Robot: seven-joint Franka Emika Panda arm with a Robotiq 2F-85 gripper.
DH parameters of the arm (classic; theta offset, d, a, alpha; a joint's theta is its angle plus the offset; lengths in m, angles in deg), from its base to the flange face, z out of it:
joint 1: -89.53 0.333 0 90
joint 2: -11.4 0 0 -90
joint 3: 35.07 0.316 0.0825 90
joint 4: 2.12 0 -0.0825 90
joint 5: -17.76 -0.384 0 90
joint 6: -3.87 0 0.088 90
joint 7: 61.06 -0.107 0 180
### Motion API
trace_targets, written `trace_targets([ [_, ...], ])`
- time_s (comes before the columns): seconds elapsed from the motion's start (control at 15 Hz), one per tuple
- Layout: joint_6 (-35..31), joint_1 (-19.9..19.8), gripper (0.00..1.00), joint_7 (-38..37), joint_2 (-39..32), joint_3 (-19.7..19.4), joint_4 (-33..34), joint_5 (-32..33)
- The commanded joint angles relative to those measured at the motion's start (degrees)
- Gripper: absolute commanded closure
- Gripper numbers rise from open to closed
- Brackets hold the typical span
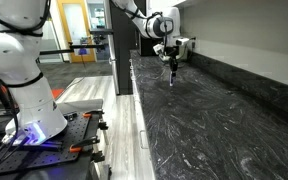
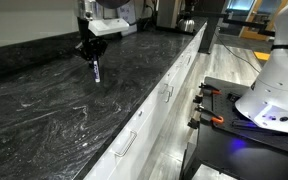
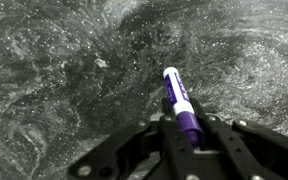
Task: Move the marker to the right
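The marker (image 3: 180,107) is a short purple cylinder with a white tip. In the wrist view it sticks out forward from between my gripper's (image 3: 182,125) black fingers, which are shut on it. In both exterior views the gripper (image 1: 171,58) (image 2: 91,50) holds the marker (image 1: 172,76) (image 2: 96,71) hanging tip-down over the dark marbled countertop (image 1: 224,110) (image 2: 44,110). I cannot tell whether the tip touches the surface.
A silver appliance (image 1: 183,45) and a dark box stand on the counter beyond the gripper. The counter's front edge (image 2: 149,95) runs above white cabinets. My white robot base (image 1: 24,90) stands on a black table beside the counter.
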Motion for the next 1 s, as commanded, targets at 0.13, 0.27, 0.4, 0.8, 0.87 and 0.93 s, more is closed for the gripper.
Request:
trace_targets([
  [0.13, 3.5, -0.1, 0.95, 1.3, 1.6, -0.2, 0.9, -0.5],
  [0.27, 5.1, -0.3, 0.95, 1.9, 2.7, -0.1, 0.8, -0.5],
  [0.4, 7.7, -0.6, 0.95, 2.5, 4.1, 0.0, 0.4, -0.5],
  [0.8, 12.5, -3.5, 0.95, 8.5, 9.5, 0.6, -2.1, -1.4],
  [0.87, 12.2, -4.3, 0.95, 10.7, 10.4, 0.8, -2.9, -1.7],
  [0.93, 11.9, -5.0, 0.95, 12.7, 11.3, 0.9, -3.6, -1.9],
])
